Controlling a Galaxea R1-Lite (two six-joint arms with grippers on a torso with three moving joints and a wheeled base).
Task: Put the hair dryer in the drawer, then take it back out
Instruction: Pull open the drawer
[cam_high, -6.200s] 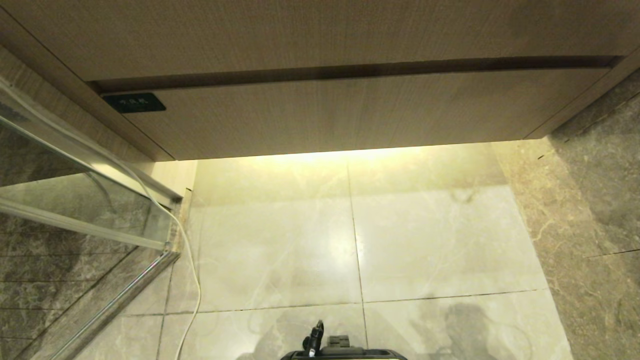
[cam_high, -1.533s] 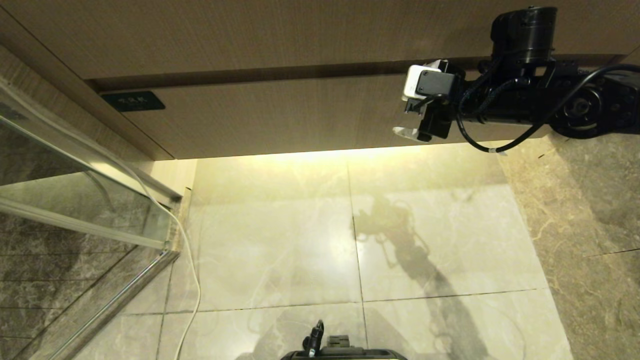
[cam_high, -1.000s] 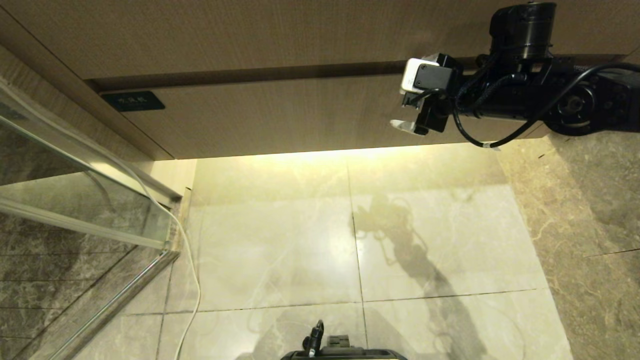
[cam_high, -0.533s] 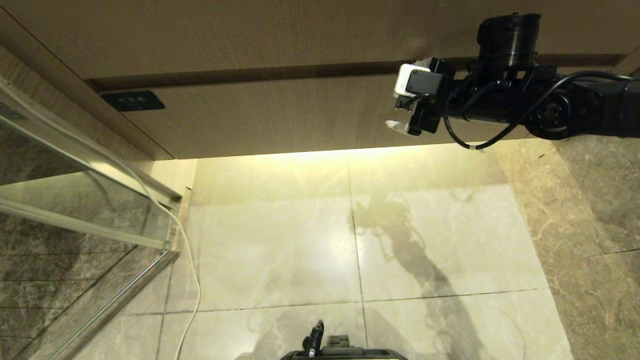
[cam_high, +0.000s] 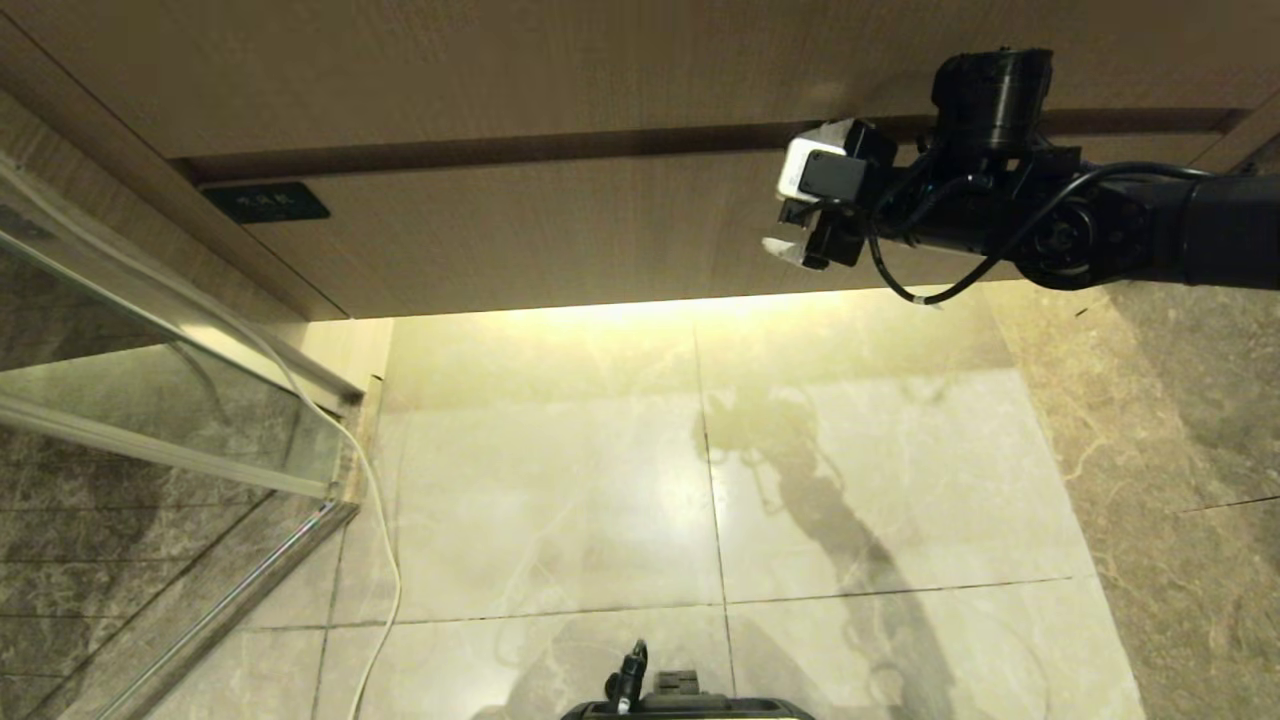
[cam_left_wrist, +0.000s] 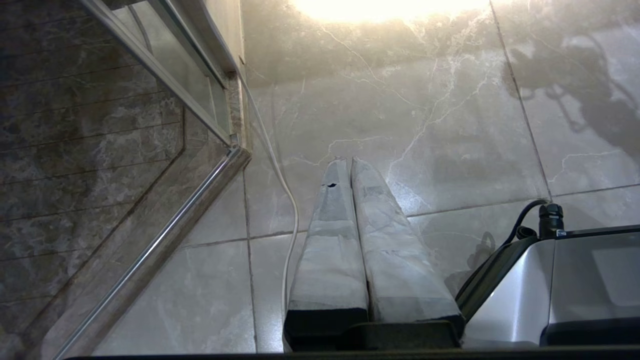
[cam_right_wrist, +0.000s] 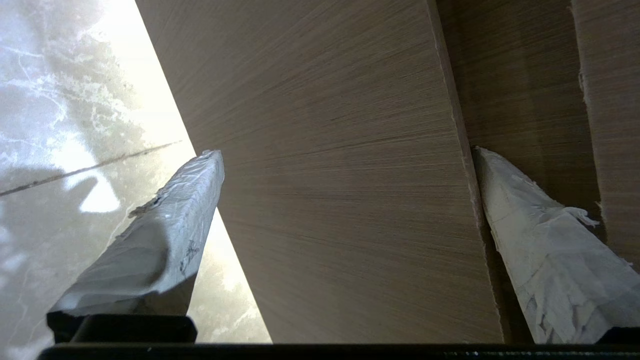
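1. At the upper left of the head view we see the small dark label (cam_high: 267, 202) on the drawer (cam_high: 600, 235), whose wood-grain front sits flush under the plain panel (cam_high: 560, 70). We judge it closed, so nothing of the task is done yet.
2. In the left wrist view, the left gripper (cam_left_wrist: 345, 162) hangs parked over the floor tiles (cam_left_wrist: 400, 100), its fingers pressed together, holding nothing.
3. At the upper right of the head view, the right gripper (cam_high: 800, 222) sits at the drawer front. In the right wrist view its fingers (cam_right_wrist: 165, 220) are spread wide, one at each edge of the front and nothing pinched.
4. We cannot find the hair dryer in any view; where it lies we cannot tell.
5. Left to do, as we judge it: pull the drawer open, fetch the dryer, place it inside, then lift it out again.
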